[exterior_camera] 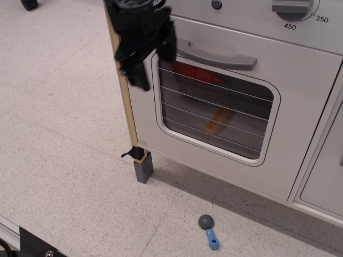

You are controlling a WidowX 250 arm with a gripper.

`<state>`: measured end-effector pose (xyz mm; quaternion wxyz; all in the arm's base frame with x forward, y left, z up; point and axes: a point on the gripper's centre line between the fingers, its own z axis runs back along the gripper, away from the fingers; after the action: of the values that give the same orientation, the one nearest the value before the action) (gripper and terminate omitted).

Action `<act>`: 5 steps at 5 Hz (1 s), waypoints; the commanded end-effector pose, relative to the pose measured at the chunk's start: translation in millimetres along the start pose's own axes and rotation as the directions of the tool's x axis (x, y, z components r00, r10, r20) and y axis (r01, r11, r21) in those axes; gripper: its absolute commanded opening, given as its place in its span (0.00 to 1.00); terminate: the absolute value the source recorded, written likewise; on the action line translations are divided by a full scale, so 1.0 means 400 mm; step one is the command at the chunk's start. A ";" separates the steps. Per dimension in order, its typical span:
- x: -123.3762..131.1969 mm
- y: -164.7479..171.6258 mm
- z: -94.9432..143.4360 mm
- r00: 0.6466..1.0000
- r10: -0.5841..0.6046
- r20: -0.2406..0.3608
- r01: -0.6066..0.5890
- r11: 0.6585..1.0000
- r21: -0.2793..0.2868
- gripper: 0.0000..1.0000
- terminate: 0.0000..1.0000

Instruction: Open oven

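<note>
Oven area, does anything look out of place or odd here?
One thing stands out: a small toy utensil with a grey round head and blue handle lies loose on the floor in front of the oven. The oven door is shut and looks straight. The gripper sits by the left end of the door handle.

The oven (236, 101) takes up the right side of the view, its door shut, standing on the floor (59, 155). The handle (217, 53) runs across the door just above the window (214, 110), and a dial (293, 8) sits higher up on the panel. The gripper (151, 63) hangs in front of the door's upper left corner, left of the handle (touching or not, can't tell). A foot block (143, 167) sits under the oven's left corner. A small scoop (209, 229) lies on the floor in front, and a cabinet (327, 171) stands right of the oven.
</note>
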<state>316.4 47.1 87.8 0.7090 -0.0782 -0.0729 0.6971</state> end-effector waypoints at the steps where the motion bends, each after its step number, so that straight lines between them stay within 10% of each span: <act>1: -0.019 -0.083 0.037 0.995 0.094 -0.017 -0.096 0.965 -0.246 1.00 0.00; 5: -0.071 -0.119 -0.045 0.990 0.137 -0.028 -0.140 0.961 -0.239 1.00 0.00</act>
<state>360.6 12.4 66.5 0.6501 -0.1606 -0.1336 0.7306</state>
